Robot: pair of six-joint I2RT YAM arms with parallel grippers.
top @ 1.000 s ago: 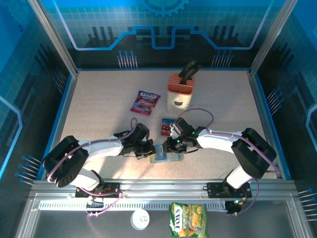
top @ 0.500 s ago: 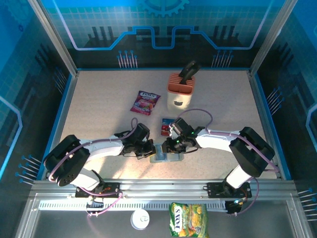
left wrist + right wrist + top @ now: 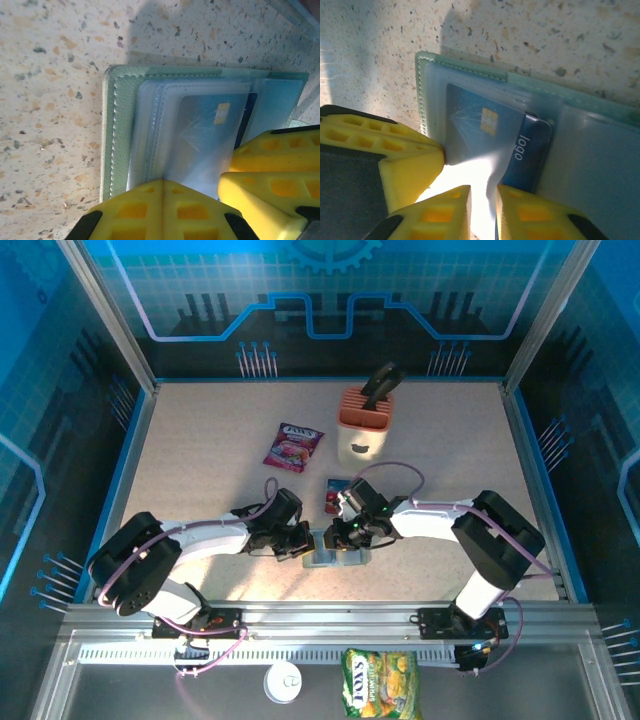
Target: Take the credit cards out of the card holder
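Observation:
The grey-green card holder (image 3: pixel 336 558) lies open on the table between both grippers. My left gripper (image 3: pixel 163 184) is shut, its tips pressing on the holder's clear sleeve (image 3: pixel 150 130). A blue credit card (image 3: pixel 529 150) marked "logo" sticks partly out of that sleeve, its chip end still under the plastic. My right gripper (image 3: pixel 483 207) stands over the card's free edge with its jaws a narrow gap apart and a pale thin edge between them. Glare hides whether they touch it. A small pack (image 3: pixel 338 492), red and blue, lies flat on the table behind the holder.
A purple-red snack packet (image 3: pixel 293 447) lies at the back left of the holder. The peach slotted block (image 3: pixel 364 423) stands behind with a dark tool in it. A green snack packet (image 3: pixel 380 685) and a white disc (image 3: pixel 286 681) sit beyond the near rail.
The right gripper's jaws have narrowed and the right arm has edged slightly left over the holder. The left gripper stays shut, pressing in the same spot.

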